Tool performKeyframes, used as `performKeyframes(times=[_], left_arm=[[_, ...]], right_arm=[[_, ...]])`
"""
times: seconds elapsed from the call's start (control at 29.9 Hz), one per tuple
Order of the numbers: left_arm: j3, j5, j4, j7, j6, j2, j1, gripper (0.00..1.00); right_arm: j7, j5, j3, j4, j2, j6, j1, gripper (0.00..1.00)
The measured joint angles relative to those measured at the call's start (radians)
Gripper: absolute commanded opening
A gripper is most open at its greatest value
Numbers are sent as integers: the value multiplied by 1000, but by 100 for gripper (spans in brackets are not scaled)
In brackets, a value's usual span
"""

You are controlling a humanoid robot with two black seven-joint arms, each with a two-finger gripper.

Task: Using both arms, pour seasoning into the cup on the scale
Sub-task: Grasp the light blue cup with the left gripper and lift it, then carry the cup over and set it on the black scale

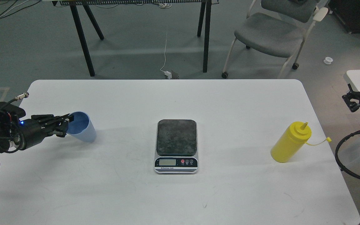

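Note:
The light-blue cup point(84, 128) is at the table's left, tilted with its mouth toward my left gripper point(65, 125). That gripper is shut on the cup's near rim and holds it slightly off the table. The scale point(176, 137) lies at the table's middle with its plate bare. The yellow seasoning bottle point(291, 143) stands upright at the right, its cap strap sticking out to the right. My right gripper point(352, 100) is off the table's right edge, well apart from the bottle; its fingers cannot be told apart.
The white table point(230, 103) holds only these things. Beyond its far edge are black trestle legs point(83, 40), a grey chair point(270, 31) and a floor cable. A second white tabletop point(359, 77) shows at the right edge.

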Motion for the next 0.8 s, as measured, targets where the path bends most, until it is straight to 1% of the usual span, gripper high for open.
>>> performKeyframes(times=[0.1, 0.23, 0.33, 0.44, 0.54, 0.64, 0.8], left_arm=[[0, 0, -75, -1, -91, 3, -106, 5], [0, 7, -196, 1, -232, -14, -241, 4], [0, 27, -248, 35, -311, -85, -303, 4], [1, 72, -258, 70, -367, -186, -332, 5], [5, 131, -247, 95, -397, -284, -337, 5], [27, 158, -212, 124, -405, -368, -337, 5], [61, 165, -153, 135, -406, -437, -326, 6]], right_arm=[[0, 1, 0, 1, -19, 0, -6, 100], [0, 2, 0, 3, -41, 0, -15, 100], [0, 4, 4, 3, -52, 0, -21, 100], [1, 4, 11, 3, -57, 0, -29, 100], [1, 5, 17, 3, -61, 0, -34, 100], [1, 5, 19, 3, -66, 0, -43, 100], [2, 5, 20, 3, -75, 0, -50, 100]])
